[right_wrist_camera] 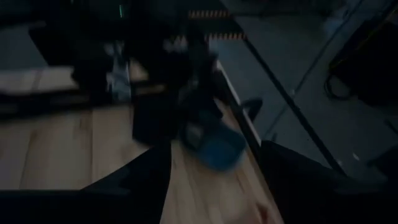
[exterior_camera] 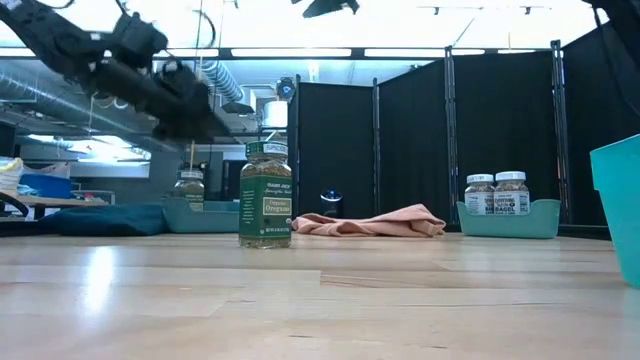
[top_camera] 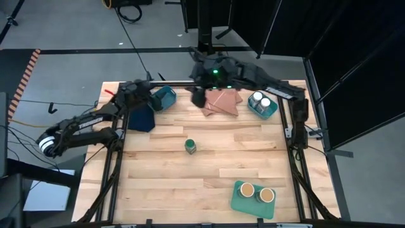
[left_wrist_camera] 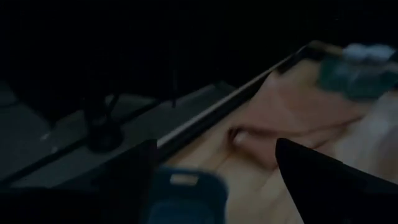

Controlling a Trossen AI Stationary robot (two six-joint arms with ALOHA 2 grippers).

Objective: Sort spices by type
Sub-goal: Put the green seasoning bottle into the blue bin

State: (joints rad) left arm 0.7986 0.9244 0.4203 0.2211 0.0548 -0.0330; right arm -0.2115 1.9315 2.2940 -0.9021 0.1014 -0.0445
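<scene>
- High view: one green-lidded jar [top_camera: 190, 146] stands alone at table centre. Two white-lidded jars [top_camera: 261, 101] sit in the teal bin [top_camera: 262, 113] at 2 o'clock from it. Two tan-topped jars [top_camera: 255, 191] sit on the green tray [top_camera: 252, 203] at 5 o'clock. A second teal bin [top_camera: 164, 98] is at 11 o'clock under my left gripper [top_camera: 152, 95]. My right gripper [top_camera: 199, 96] hangs by the pink cloth [top_camera: 221, 101] at 12 o'clock. Neither grips anything here.
- Low view: the centre jar [exterior_camera: 265, 194] is upright, glass-looking, with a ribbed lid; I judge it rigid, light, smooth-sided and breakable if tipped. Best hold: pinch across the body just under the lid, from above. Its green label reads roughly "Trader Joe's… Oregano"; the small print is unreadable. Another green-lidded jar [exterior_camera: 189, 187] stands in the far bin at 9 o'clock. The right-bin jars [exterior_camera: 496, 194] show "Bagel" on their labels; the rest is too small.
- Left wrist view: my fingers [left_wrist_camera: 323, 174] are spread, nothing between them; bin rim [left_wrist_camera: 186, 186] just below, cloth [left_wrist_camera: 292, 112] beyond.
- Right wrist view: my fingers [right_wrist_camera: 143, 177] stand apart, empty; the blue-teal bin [right_wrist_camera: 214, 146] is ahead. No writing readable.
</scene>
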